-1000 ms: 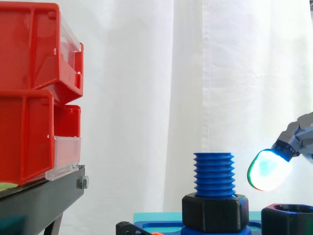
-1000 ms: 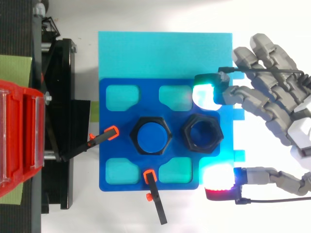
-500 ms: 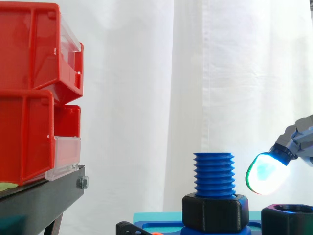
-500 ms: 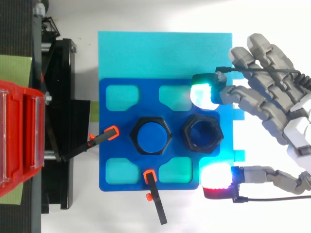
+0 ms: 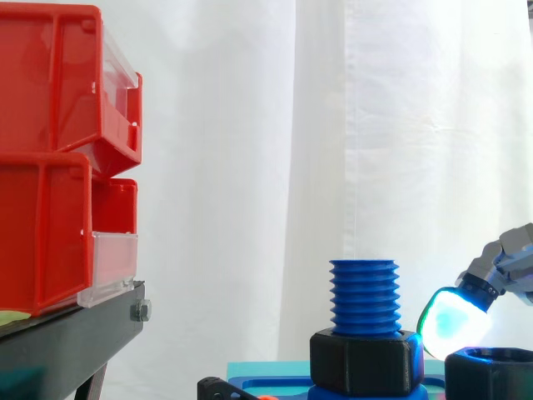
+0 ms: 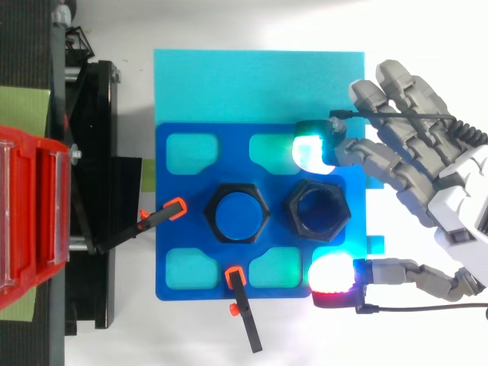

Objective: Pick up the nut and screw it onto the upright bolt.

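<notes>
The hand (image 6: 456, 216) is spread wide and holds nothing. Its fingers are fairly straight and reach out from the palm. Two glowing pads (image 6: 308, 150) stand apart from each other, one green-white and one white-red.

The nut (image 6: 317, 210) lies flat between those two pads, in front of the palm. Each pad sits just beside one of its edges. Neither pad touches it. In the side view a cyan-white fingertip (image 5: 448, 322) hangs just above the nut's rim (image 5: 491, 373) and slightly to the side of it.

The bolt (image 5: 364, 295) stands upright just beyond the nut, on the side away from the palm. Its blue threads are bare, and a black hex collar (image 5: 366, 362) sits round its base. Seen from above, the bolt's round blue top (image 6: 239, 214) is well clear of the fingertips.

Nut and bolt both rest on a blue plate (image 6: 183, 204) under the fingertips. The plate lies on a cyan sheet (image 6: 252, 84) on the white desk (image 6: 229, 23). Two orange-tipped clamps (image 6: 175, 207) grip the plate's edges, one on the far side of the bolt from the hand, the other level with the bolt. Farther still from the hand are red bins (image 5: 50, 167) on a black stand (image 6: 91, 191).
</notes>
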Action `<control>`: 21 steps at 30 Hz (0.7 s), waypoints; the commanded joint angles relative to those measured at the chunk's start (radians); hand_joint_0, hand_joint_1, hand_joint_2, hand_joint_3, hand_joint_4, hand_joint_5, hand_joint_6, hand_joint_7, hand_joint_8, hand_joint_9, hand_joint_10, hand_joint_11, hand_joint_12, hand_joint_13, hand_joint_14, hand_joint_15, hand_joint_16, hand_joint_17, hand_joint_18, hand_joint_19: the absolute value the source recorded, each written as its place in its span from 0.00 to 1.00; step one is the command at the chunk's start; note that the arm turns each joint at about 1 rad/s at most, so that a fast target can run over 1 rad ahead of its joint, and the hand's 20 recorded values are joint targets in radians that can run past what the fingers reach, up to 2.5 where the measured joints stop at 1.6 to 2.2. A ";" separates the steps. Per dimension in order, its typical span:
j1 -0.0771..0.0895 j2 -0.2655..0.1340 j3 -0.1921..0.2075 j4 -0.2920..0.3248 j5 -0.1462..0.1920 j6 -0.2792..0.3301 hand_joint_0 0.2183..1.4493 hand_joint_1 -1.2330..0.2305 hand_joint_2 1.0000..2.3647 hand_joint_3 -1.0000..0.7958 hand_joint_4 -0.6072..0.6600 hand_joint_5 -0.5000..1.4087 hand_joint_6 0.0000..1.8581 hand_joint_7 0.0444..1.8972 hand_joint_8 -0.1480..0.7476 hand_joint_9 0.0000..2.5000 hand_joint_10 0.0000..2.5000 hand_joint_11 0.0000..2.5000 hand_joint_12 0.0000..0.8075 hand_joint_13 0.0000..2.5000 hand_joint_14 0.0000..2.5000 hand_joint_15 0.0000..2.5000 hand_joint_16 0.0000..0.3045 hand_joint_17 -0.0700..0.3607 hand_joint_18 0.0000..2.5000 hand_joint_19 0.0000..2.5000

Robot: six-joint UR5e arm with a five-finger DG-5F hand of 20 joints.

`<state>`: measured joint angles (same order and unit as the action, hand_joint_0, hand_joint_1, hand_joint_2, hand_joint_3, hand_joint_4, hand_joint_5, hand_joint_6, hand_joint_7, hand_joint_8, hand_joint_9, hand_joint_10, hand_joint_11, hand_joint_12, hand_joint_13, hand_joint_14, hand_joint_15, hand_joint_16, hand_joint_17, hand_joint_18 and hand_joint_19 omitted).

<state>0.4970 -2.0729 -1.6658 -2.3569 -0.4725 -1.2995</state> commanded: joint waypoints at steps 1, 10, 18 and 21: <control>0.000 -0.001 0.000 -0.005 0.000 0.000 0.07 0.33 0.00 0.28 0.61 0.10 0.27 0.34 0.48 0.00 0.00 0.00 0.51 0.00 0.00 0.00 0.19 0.46 0.00 0.00; -0.002 -0.001 0.000 -0.032 -0.008 0.000 0.09 0.34 0.00 0.28 0.62 0.10 0.27 0.34 0.48 0.00 0.00 0.00 0.50 0.00 0.00 0.00 0.19 0.46 0.00 0.00; -0.003 -0.001 0.000 -0.042 -0.009 -0.001 0.12 0.36 0.00 0.28 0.62 0.10 0.27 0.35 0.47 0.00 0.00 0.00 0.48 0.00 0.00 0.00 0.17 0.44 0.00 0.00; -0.003 -0.001 0.000 -0.042 -0.009 -0.003 0.14 0.37 0.00 0.28 0.62 0.10 0.27 0.36 0.47 0.01 0.00 0.00 0.46 0.00 0.00 0.00 0.17 0.43 0.00 0.00</control>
<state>0.4935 -2.0736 -1.6658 -2.3987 -0.4816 -1.3012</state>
